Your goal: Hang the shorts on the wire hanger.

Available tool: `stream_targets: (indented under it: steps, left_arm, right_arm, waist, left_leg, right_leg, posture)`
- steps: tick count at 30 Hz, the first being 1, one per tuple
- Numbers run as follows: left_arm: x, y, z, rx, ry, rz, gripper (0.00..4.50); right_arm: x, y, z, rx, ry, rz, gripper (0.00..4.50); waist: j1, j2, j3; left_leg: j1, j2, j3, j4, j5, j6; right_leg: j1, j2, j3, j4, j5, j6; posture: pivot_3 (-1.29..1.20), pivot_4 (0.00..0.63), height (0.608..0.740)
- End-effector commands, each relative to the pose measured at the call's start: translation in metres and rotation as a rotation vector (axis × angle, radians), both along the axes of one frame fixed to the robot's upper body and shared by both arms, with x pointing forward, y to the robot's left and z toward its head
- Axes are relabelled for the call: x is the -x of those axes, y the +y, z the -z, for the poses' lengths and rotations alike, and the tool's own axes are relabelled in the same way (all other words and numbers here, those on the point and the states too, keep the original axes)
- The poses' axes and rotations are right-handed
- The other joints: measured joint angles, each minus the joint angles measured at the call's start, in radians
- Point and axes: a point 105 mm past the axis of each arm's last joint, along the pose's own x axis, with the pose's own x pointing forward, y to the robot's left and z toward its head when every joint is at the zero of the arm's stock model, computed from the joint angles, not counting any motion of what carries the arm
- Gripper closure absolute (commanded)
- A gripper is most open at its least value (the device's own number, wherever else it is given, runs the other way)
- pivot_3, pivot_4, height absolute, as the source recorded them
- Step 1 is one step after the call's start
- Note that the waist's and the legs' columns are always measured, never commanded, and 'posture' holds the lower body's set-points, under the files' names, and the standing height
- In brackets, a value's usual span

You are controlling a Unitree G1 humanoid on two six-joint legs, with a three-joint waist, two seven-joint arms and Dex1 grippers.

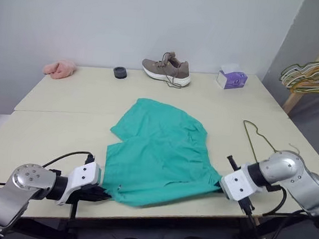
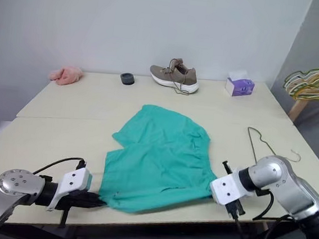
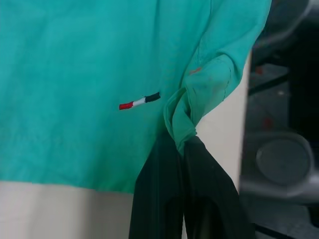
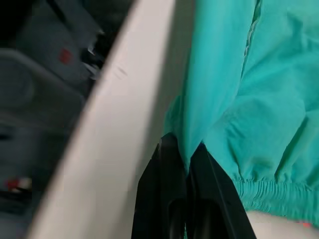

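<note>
Left eye view: the green shorts (image 1: 159, 156) lie spread out near the front edge of the table (image 1: 64, 116). The left gripper (image 3: 182, 144) pinches one front corner of the shorts. The right gripper (image 4: 182, 149) pinches the other front corner, by the stretchy waistband. The wire hanger (image 1: 256, 141) lies flat on the table, just beside the shorts, on the robot's right.

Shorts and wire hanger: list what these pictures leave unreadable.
- Wire hanger: near end hidden behind the right arm, eye views.
- Shorts: underside hidden against the table; the corner pinched in the left tool is bunched in the left wrist view.
- Right tool: its fingers cover the pinched waistband fabric, right wrist view.
</note>
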Motion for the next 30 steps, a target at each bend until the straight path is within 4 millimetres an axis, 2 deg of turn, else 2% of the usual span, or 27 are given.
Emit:
stream_targets:
  steps: [1, 5, 9, 12, 15, 19, 22, 26, 27, 30]
  left_arm:
    - [0.015, 0.008, -0.009, -0.017, 0.062, 0.036, 4.50]
    - [0.038, 0.005, -0.008, 0.004, 0.147, 0.062, 4.50]
    - [0.052, -0.007, -0.011, 0.059, 0.200, 0.076, 4.50]
    - [0.058, -0.009, -0.007, 0.047, 0.219, 0.060, 4.50]
    - [0.053, -0.008, -0.005, 0.049, 0.210, 0.003, 3.82]
    - [0.056, -0.006, -0.008, 0.035, 0.223, 0.015, 2.57]
    - [0.056, -0.008, -0.014, 0.065, 0.216, 0.012, 1.63]
    - [0.046, -0.014, -0.028, 0.135, 0.165, -0.004, 0.38]
    - [0.042, -0.015, -0.031, 0.147, 0.146, -0.012, 0.07]
    - [0.022, -0.018, -0.045, 0.217, 0.059, -0.065, 0.03]
  right_arm:
    - [0.010, -0.005, -0.013, 0.021, 0.028, 0.008, 4.46]
    - [0.025, -0.004, -0.008, 0.034, 0.082, -0.016, 4.46]
    - [0.031, -0.003, -0.004, 0.042, 0.096, -0.036, 4.46]
    - [0.040, -0.005, -0.001, 0.069, 0.141, -0.065, 4.46]
    - [0.040, -0.002, 0.000, 0.058, 0.143, -0.077, 3.83]
    - [0.037, 0.001, -0.007, 0.030, 0.157, -0.063, 2.43]
    - [0.034, 0.006, -0.021, -0.039, 0.210, -0.028, 1.39]
    - [0.027, 0.015, -0.044, -0.172, 0.285, 0.052, 0.01]
    - [0.024, 0.018, -0.049, -0.206, 0.292, 0.072, 0.00]
    - [0.003, 0.026, -0.066, -0.355, 0.280, 0.189, 0.00]
  waist:
    - [-0.002, 0.000, 0.001]
    - [-0.002, -0.002, 0.002]
    - [-0.002, -0.004, 0.003]
    - [0.000, -0.004, 0.003]
    - [0.003, -0.005, 0.004]
    - [0.005, -0.007, 0.005]
    - [0.006, -0.007, 0.005]
    - [0.014, -0.008, 0.006]
    - [0.015, -0.008, 0.006]
    - [0.016, -0.008, 0.006]
  left_leg:
    - [0.000, 0.000, 0.000, 0.000, 0.000, 0.000]
    - [0.000, 0.000, 0.001, 0.000, 0.000, 0.000]
    - [-0.001, 0.000, 0.001, -0.001, 0.000, 0.000]
    - [-0.001, 0.000, 0.001, -0.001, 0.000, 0.000]
    - [0.000, 0.000, 0.000, 0.000, 0.000, 0.000]
    - [0.001, 0.000, 0.001, 0.000, 0.000, 0.000]
    - [0.001, 0.000, 0.001, 0.000, 0.000, 0.000]
    - [0.001, 0.000, 0.000, 0.000, 0.000, 0.000]
    - [0.001, 0.000, 0.000, 0.000, 0.000, 0.000]
    - [0.001, 0.000, -0.001, 0.000, 0.000, 0.000]
  right_leg:
    - [0.000, 0.000, 0.000, 0.000, 0.000, 0.000]
    - [-0.001, -0.001, 0.000, -0.001, 0.000, 0.001]
    - [-0.001, -0.001, -0.001, -0.001, 0.001, 0.002]
    - [-0.001, -0.001, -0.001, -0.001, 0.001, 0.002]
    - [-0.002, -0.001, -0.001, 0.000, 0.001, 0.002]
    - [-0.002, -0.001, -0.001, 0.000, 0.000, 0.001]
    - [-0.002, -0.001, -0.001, 0.000, 0.001, 0.002]
    - [-0.002, -0.001, -0.001, 0.000, 0.001, 0.002]
    - [-0.002, -0.001, -0.001, 0.000, 0.001, 0.002]
    - [-0.002, -0.001, -0.002, 0.000, 0.001, 0.002]
  posture:
    - [-0.10, 0.000, 0.740]
    - [-0.09, 0.000, 0.740]
    - [-0.09, 0.000, 0.740]
    - [-0.08, 0.000, 0.740]
    - [-0.07, 0.000, 0.740]
    - [-0.07, 0.000, 0.740]
    - [-0.08, 0.000, 0.740]
    - [-0.08, 0.000, 0.740]
    - [-0.08, 0.000, 0.740]
    - [-0.08, 0.000, 0.740]
